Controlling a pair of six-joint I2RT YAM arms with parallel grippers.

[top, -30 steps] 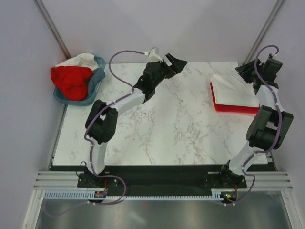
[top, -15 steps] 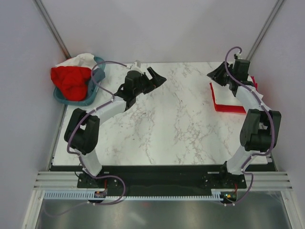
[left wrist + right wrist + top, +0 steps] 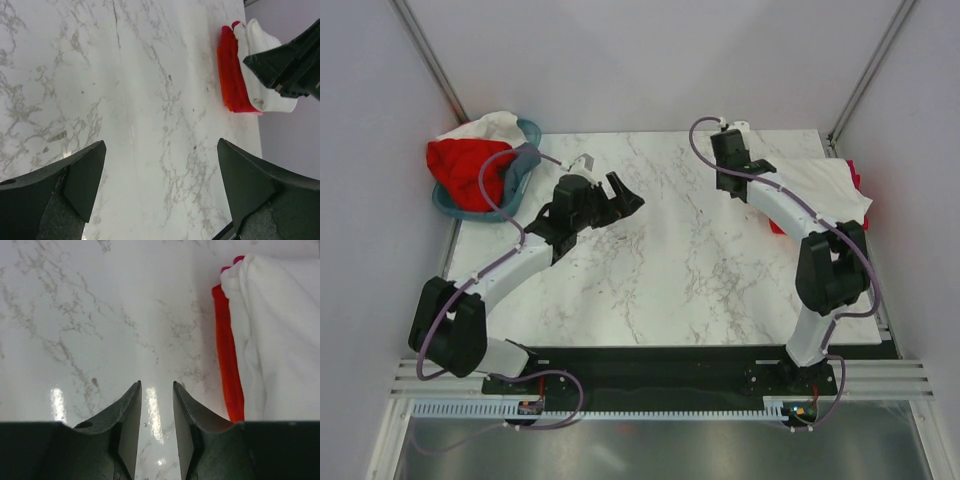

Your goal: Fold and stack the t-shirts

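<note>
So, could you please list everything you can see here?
table: one, white marble, under both arms.
basket: one, teal, far left corner.
loose shirts: at least three, red, white and grey-blue, heaped in the basket.
stack: one, folded white shirt over red layers, far right edge.
left tool: one, black, open, empty, over the table left of centre.
right tool: one, black, narrow gap, empty, beside the stack.

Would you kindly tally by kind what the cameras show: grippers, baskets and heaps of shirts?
Grippers: 2, the left gripper and the right gripper
Baskets: 1, the teal basket
Shirt heaps: 2, the loose heap in the basket and the folded stack on the table
Total: 5
</note>
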